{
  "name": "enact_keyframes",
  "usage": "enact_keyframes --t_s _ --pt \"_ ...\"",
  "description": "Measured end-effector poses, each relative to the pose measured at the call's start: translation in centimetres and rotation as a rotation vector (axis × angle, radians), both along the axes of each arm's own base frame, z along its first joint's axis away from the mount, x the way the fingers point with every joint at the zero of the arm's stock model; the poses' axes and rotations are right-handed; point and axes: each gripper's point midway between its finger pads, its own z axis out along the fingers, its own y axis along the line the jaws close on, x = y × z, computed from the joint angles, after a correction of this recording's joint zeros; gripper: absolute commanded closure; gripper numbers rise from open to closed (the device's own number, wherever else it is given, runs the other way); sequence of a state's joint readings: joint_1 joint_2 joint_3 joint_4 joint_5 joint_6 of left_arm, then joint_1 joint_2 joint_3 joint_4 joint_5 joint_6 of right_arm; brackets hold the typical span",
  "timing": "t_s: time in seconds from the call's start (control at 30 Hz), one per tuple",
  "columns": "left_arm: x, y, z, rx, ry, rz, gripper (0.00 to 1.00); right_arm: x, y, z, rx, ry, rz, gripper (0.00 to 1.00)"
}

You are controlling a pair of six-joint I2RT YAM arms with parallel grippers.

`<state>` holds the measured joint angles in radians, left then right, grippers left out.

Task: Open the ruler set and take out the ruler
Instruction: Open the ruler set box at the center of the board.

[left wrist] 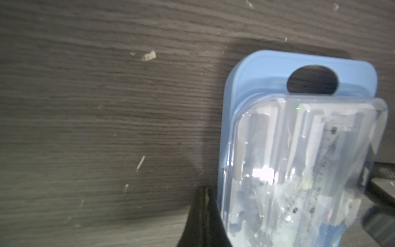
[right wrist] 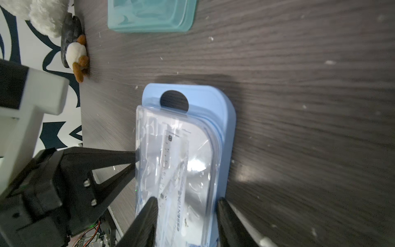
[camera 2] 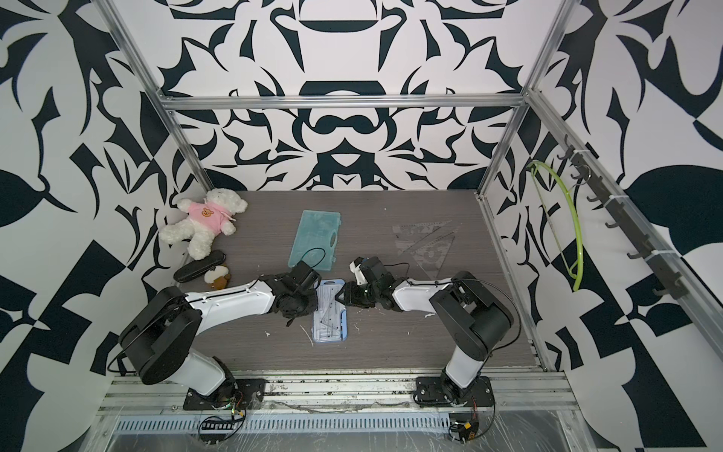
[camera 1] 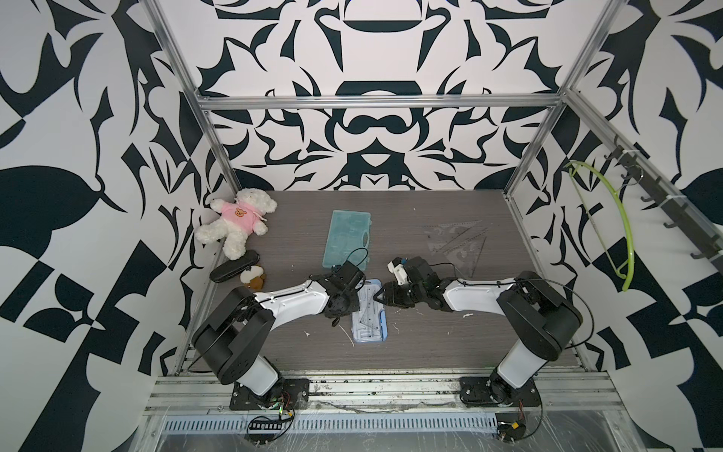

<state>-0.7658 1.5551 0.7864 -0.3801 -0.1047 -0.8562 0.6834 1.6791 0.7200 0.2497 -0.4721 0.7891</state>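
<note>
The ruler set (camera 1: 368,315) lies at the middle front of the table in both top views; it is a blue tray (right wrist: 224,132) under a clear cover (right wrist: 198,162) that sits shifted to one side. A clear ruler (right wrist: 171,158) with printed marks shows through the cover (left wrist: 267,149). My left gripper (left wrist: 204,211) is shut and empty, its tips (right wrist: 133,159) pressed against the cover's side edge. My right gripper (right wrist: 187,206) is open over the set's right side. One of its fingers (right wrist: 149,216) is above the cover and the other is by the tray's outer edge.
A teal plastic case (camera 1: 346,238) lies behind the set. Clear set squares (camera 1: 457,242) lie at the back right. A white teddy in pink (camera 1: 238,221), a black pouch (camera 1: 234,266) and a small plush (camera 1: 253,277) crowd the left wall. A green hanger (camera 1: 610,219) hangs on the right wall.
</note>
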Motion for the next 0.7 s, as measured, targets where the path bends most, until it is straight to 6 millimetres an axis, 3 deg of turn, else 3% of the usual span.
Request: enact_keyframes --t_s 0.7 --pt "0.01 -0.11 -0.04 0.008 0.009 -0.012 1.00 0.01 -0.14 0.50 0.020 0.000 -0.015 0.58"
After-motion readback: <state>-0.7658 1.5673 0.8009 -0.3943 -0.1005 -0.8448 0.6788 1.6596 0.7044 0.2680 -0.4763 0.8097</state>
